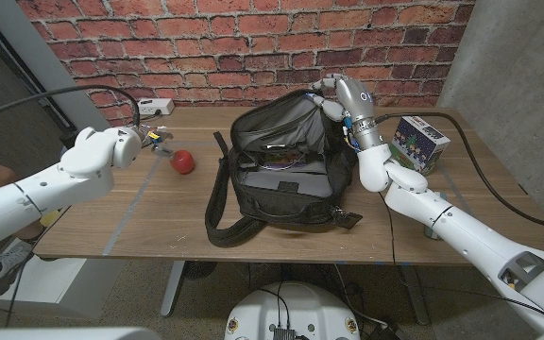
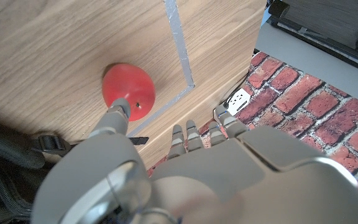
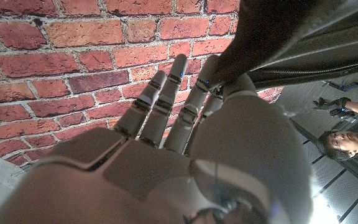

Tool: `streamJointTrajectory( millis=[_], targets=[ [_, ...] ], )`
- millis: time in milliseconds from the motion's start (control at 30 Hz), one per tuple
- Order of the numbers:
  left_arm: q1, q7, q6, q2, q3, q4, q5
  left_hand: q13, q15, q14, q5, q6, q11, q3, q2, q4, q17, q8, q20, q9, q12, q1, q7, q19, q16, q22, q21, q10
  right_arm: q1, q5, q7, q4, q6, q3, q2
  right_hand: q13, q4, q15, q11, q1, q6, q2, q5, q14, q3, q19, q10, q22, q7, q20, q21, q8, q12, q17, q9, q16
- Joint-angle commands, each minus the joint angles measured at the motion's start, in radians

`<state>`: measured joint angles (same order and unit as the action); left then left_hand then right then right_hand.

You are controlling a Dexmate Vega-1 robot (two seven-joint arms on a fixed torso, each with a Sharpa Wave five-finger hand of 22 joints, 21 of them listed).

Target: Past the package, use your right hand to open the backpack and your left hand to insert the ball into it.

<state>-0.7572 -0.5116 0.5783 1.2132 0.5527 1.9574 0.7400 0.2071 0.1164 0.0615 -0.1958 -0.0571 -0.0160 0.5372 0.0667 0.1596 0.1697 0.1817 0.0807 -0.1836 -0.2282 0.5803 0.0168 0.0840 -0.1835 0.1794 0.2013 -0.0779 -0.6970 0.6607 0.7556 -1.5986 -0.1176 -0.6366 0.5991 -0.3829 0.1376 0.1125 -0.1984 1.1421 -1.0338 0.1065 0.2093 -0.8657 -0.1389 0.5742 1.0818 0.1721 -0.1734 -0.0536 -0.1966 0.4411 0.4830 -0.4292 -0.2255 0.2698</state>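
Note:
A black backpack (image 1: pixel 277 170) stands in the middle of the table with its mouth wide open. My right hand (image 1: pixel 336 97) grips the far right rim of the opening and holds it up; in the right wrist view the black fabric (image 3: pixel 284 37) runs between the thumb and the fingers (image 3: pixel 166 102). A red ball (image 1: pixel 183 161) lies on the table left of the backpack. My left hand (image 1: pixel 147 142) hovers just left of the ball with its fingers apart, and one fingertip (image 2: pixel 119 114) reaches the edge of the ball (image 2: pixel 128 86). A colourful package (image 1: pixel 419 142) stands right of the backpack.
A white power strip (image 1: pixel 155 106) lies at the table's far left edge by the brick wall. A backpack strap (image 1: pixel 217 203) loops toward the front edge. Grey tape lines (image 2: pixel 180 43) cross the wood. A person (image 3: pixel 347 140) is seen beyond the table.

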Motion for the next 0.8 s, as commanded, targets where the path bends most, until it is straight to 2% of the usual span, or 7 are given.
streamJointTrajectory(
  millis=[33,167,233,333,400,500,800],
  targets=[
    [-0.003,0.015,0.042,-0.033,0.004,-0.011,0.019,0.002,0.010,-0.040,0.006,-0.013,-0.023,-0.009,-0.018,0.001,0.003,0.012,0.012,-0.003,-0.022,0.002,-0.029,0.025,-0.012,0.004,0.012,-0.059,-0.006,-0.009,-0.004,0.003,-0.010,0.004,0.003,-0.004,-0.004,0.127,-0.005,0.010,-0.006,0.020,0.009,-0.012,0.003,-0.002,0.007,0.004,-0.009,-0.108,-0.004,0.009,0.001,-0.004,-0.002,-0.002],
    [-0.004,0.022,0.055,-0.042,0.003,-0.011,0.011,0.001,0.013,-0.070,0.008,-0.034,-0.039,-0.012,-0.022,0.001,0.003,0.019,0.018,-0.003,-0.031,0.004,-0.051,0.052,-0.016,0.005,0.021,-0.091,-0.010,-0.011,-0.004,0.001,-0.014,0.007,0.008,-0.003,-0.003,0.128,-0.005,0.012,-0.005,0.020,0.009,-0.014,0.003,-0.003,0.008,0.004,-0.008,-0.108,-0.004,0.008,0.000,-0.006,-0.002,-0.003],
    [-0.004,0.026,0.062,-0.048,0.002,-0.012,0.000,0.000,0.007,-0.085,0.009,-0.064,-0.037,-0.015,-0.024,0.001,0.003,0.028,0.016,-0.002,-0.037,0.006,-0.066,0.059,-0.016,0.005,0.022,-0.114,-0.012,-0.012,-0.005,0.000,-0.016,0.008,0.010,-0.004,-0.003,0.128,-0.005,0.012,-0.005,0.020,0.009,-0.014,0.004,-0.003,0.009,0.004,-0.008,-0.107,-0.004,0.008,0.000,-0.007,-0.002,-0.003],
    [0.000,0.035,0.068,-0.061,0.009,-0.020,-0.007,-0.001,0.003,-0.103,0.009,-0.076,-0.033,-0.017,-0.026,0.001,0.003,0.029,0.013,-0.002,-0.044,0.008,-0.068,0.067,-0.018,0.006,0.024,-0.142,-0.019,-0.014,-0.004,-0.005,-0.011,0.012,0.012,-0.004,-0.004,0.128,-0.005,0.012,-0.005,0.020,0.009,-0.014,0.005,-0.002,0.009,0.004,-0.008,-0.107,-0.005,0.008,-0.001,-0.008,-0.002,-0.006],
    [0.005,0.036,0.075,-0.068,0.013,-0.024,-0.010,-0.002,-0.001,-0.119,0.010,-0.097,-0.019,-0.019,-0.029,0.001,0.002,0.032,0.012,-0.002,-0.051,0.010,-0.084,0.072,-0.017,0.007,0.024,-0.172,-0.021,-0.016,-0.006,-0.007,-0.014,0.013,0.015,-0.004,-0.003,0.128,-0.005,0.013,-0.005,0.020,0.009,-0.014,0.005,-0.002,0.009,0.004,-0.008,-0.107,-0.005,0.009,-0.001,-0.009,-0.002,-0.006],
    [0.014,0.035,0.086,-0.080,0.020,-0.032,-0.019,-0.003,0.002,-0.134,0.011,-0.134,-0.018,-0.022,-0.031,0.000,0.002,0.041,0.014,-0.002,-0.057,0.012,-0.107,0.082,-0.017,0.007,0.026,-0.200,-0.026,-0.017,-0.007,-0.011,-0.013,0.015,0.016,-0.004,-0.003,0.128,-0.005,0.014,-0.005,0.020,0.010,-0.015,0.006,-0.003,0.009,0.004,-0.008,-0.107,-0.004,0.008,-0.001,-0.010,-0.002,-0.007],
    [0.049,0.035,0.098,-0.106,0.050,-0.062,-0.040,-0.005,0.014,-0.143,0.013,-0.143,-0.030,-0.027,-0.037,0.000,0.002,0.038,0.016,-0.002,-0.053,0.011,-0.124,0.086,-0.014,0.008,0.026,-0.208,-0.040,-0.018,-0.007,-0.024,0.000,0.023,0.017,-0.005,-0.003,0.128,-0.005,0.016,-0.006,0.020,0.010,-0.016,0.008,-0.003,0.008,0.004,-0.008,-0.106,-0.004,0.009,-0.002,-0.014,-0.002,-0.010]
  ],
)
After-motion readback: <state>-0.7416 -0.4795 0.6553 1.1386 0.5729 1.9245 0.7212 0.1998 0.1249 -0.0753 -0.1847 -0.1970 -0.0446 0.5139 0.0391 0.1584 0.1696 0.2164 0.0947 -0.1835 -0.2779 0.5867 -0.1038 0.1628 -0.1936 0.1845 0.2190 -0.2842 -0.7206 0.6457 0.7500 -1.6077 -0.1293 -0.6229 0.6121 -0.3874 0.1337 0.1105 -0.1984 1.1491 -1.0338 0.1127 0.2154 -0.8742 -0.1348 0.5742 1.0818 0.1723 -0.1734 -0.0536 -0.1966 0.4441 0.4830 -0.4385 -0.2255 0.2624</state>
